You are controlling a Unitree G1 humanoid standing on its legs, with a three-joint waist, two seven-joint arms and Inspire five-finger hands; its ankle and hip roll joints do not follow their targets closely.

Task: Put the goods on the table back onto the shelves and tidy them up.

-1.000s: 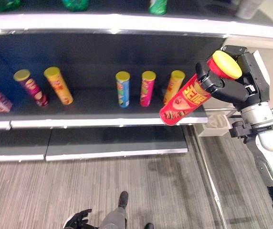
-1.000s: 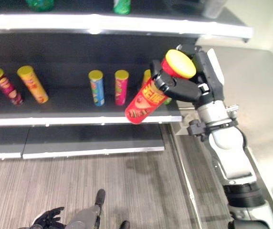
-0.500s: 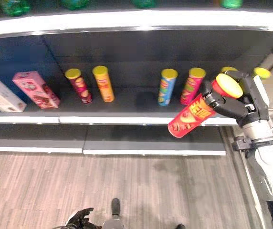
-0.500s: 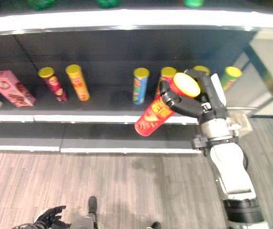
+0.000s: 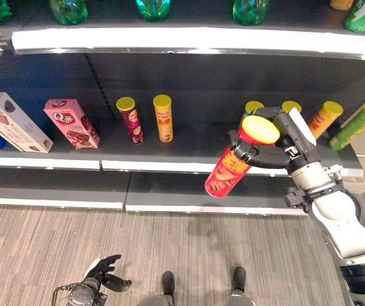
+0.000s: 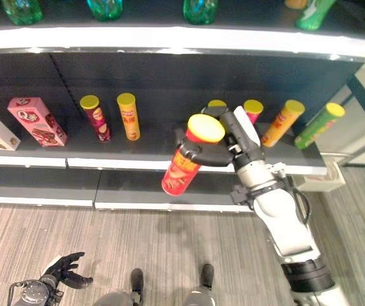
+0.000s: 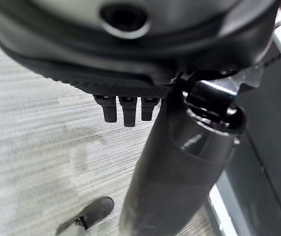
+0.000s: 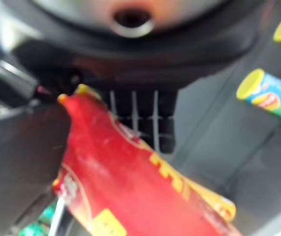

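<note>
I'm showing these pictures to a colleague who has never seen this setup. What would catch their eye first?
Probably the red can with a yellow lid, held tilted in the right hand in front of the middle shelf. Next, the row of upright cans on that shelf, such as the orange can, with a pink box further left and green bottles above.

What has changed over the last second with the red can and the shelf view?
The camera has swung left, bringing the pink box and more shelf into view. The right hand still grips the red can, tilted, in front of the shelf edge; not yet placed. The left hand hangs low, open.
</note>
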